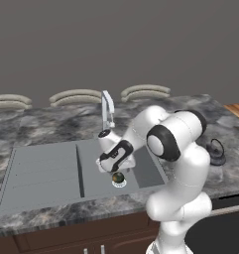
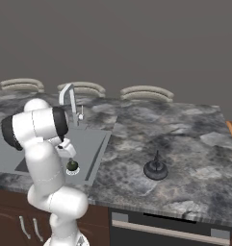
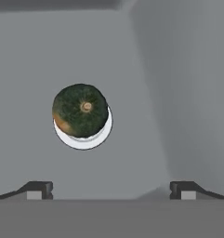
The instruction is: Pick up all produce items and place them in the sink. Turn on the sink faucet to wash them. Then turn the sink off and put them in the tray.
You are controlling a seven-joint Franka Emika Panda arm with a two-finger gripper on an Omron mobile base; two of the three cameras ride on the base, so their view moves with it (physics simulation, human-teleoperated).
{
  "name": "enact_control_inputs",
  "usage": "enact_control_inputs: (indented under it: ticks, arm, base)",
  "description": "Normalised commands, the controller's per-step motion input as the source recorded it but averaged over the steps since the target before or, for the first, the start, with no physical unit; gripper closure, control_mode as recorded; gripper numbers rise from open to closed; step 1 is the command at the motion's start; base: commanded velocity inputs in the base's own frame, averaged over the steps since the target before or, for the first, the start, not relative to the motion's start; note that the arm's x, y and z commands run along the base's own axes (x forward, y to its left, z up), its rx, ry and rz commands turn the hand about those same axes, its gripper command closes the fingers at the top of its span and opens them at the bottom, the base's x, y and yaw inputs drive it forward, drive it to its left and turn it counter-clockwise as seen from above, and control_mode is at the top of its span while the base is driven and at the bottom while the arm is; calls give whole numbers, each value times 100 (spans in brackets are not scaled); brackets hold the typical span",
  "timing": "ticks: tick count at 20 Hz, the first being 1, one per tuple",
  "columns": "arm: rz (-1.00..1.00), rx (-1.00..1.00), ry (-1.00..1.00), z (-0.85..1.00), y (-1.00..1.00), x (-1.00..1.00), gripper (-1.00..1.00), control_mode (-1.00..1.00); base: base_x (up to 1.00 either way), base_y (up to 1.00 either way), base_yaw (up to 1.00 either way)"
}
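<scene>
- Marbled grey stone counter (image 2: 175,129) runs the whole width, with the matte grey sink (image 1: 41,173) set into it, ribbed drainboard on one side and deep basin on the other.
- White arm (image 1: 178,163) folds forward and down over the basin in both base views.
- Slim silver faucet (image 1: 107,110) stands upright behind the basin, spout angled over it.
- Black kettle (image 2: 156,169) sits on the counter, well apart from the sink.
- Down in the basin, the gripper (image 3: 111,189) hangs above the floor, jaws spread wide and holding nothing.
- Dark green produce (image 3: 80,110) with its reddish patch sits on the round white drain (image 3: 85,139), clear of both fingertips (image 3: 39,189), ahead of the jaws and off toward the left tip in the hand view.
</scene>
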Motion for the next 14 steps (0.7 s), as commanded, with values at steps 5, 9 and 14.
enact_control_inputs:
  ticks: [5,9,14]
  arm:
    - [-3,0,0,-24,0,4,-100,-100]
    - [-4,0,0,-16,0,1,-100,-100]
    - [-2,0,-5,-13,0,8,-100,-100]
  base:
    - [0,0,0]
    - [0,0,0]
    - [0,0,0]
